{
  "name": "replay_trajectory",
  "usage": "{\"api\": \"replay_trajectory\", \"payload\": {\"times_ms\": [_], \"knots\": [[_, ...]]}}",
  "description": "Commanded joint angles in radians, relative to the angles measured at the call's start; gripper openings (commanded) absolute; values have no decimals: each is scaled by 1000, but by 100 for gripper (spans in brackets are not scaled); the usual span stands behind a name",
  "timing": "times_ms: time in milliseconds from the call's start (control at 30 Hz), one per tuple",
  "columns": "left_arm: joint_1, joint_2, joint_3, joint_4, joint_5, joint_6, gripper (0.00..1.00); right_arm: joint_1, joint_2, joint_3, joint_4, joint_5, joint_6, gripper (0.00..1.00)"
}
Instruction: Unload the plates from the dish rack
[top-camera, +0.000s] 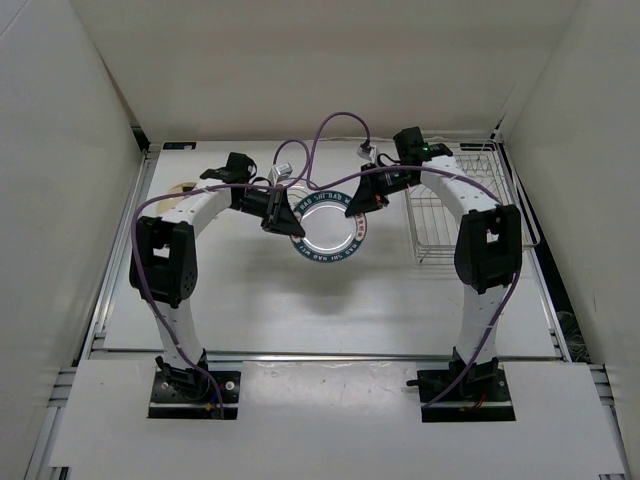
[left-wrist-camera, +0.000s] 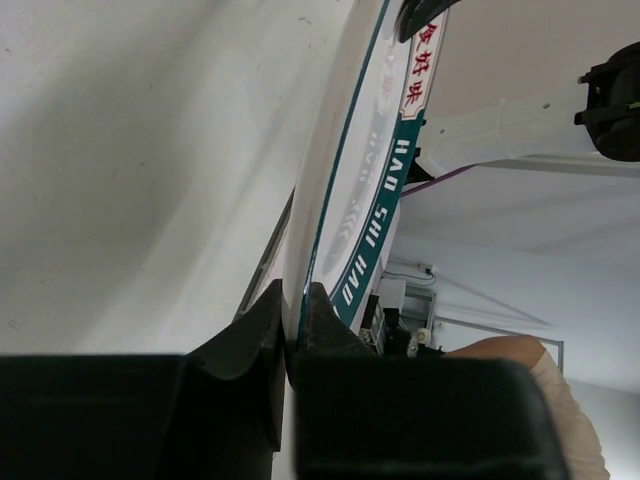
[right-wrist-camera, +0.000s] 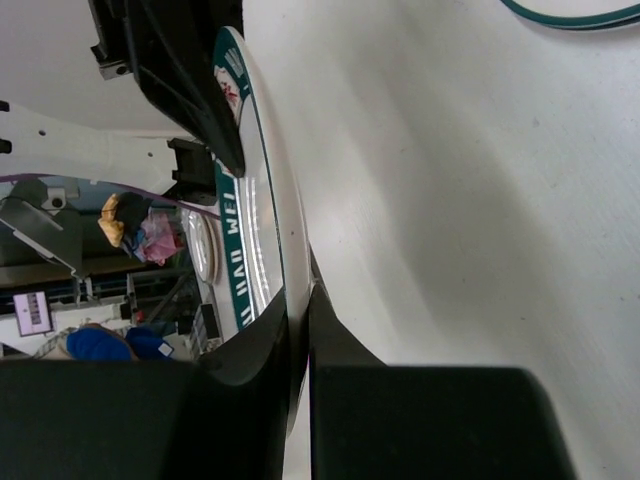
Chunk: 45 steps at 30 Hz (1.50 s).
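While left pincer (top-camera: 292, 225) and right pincer (top-camera: 358, 203) both clamp the teal-rimmed plate (top-camera: 330, 233) mid-frame, uneven release could drop it onto the tabletop (top-camera: 330, 310).

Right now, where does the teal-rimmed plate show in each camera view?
Top external: the plate is at centre, between the two arms.
Left wrist: the plate is edge-on, rising from bottom centre to top right.
Right wrist: the plate is edge-on, rising from bottom centre to upper left.
Shared landmark: the teal rim band with white lettering.
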Motion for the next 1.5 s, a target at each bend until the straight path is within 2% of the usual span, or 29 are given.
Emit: {"api": "replay_trajectory", "payload": {"times_ms": [0, 133, 167, 233, 267, 333, 400, 467, 533, 633, 833, 1133, 1467], "knots": [[-4, -10, 23, 25, -10, 30, 10, 25, -6, 28, 9, -191, 25, 0], [-4, -30, 23, 25, -10, 30, 10, 25, 3, 28, 9, -201, 25, 2], [-4, -30, 23, 25, -25, 30, 10, 25, 3, 28, 9, -173, 37, 12], [-4, -41, 32, 49, -88, -14, 10, 25, -6, 28, 9, -79, 48, 40], [-4, -41, 32, 66, -110, -43, 10, 25, -21, 38, 9, -10, 48, 48], [-4, -53, -11, 141, -134, -115, 10, 25, -40, 38, -13, 148, 13, 49], [-4, -53, -35, 192, -145, -217, 10, 2, -67, 38, -24, 186, 4, 54], [-4, -41, -45, 212, -145, -287, 10, -24, -95, 50, -38, 216, -22, 63], [8, -12, -32, 232, -125, -332, 10, -35, -131, 71, -65, 238, -53, 63], [51, 52, 24, 256, -49, -415, 10, -45, -193, 82, -95, 262, -108, 69], [134, 193, 200, 265, -9, -504, 10, -91, -328, -31, -139, 253, -142, 73], [224, 339, 348, 275, -70, -493, 10, -125, -435, -177, -173, 279, -173, 74], [234, 404, 359, 275, -131, -430, 10, -125, -425, -157, -164, 289, -173, 74]]}}
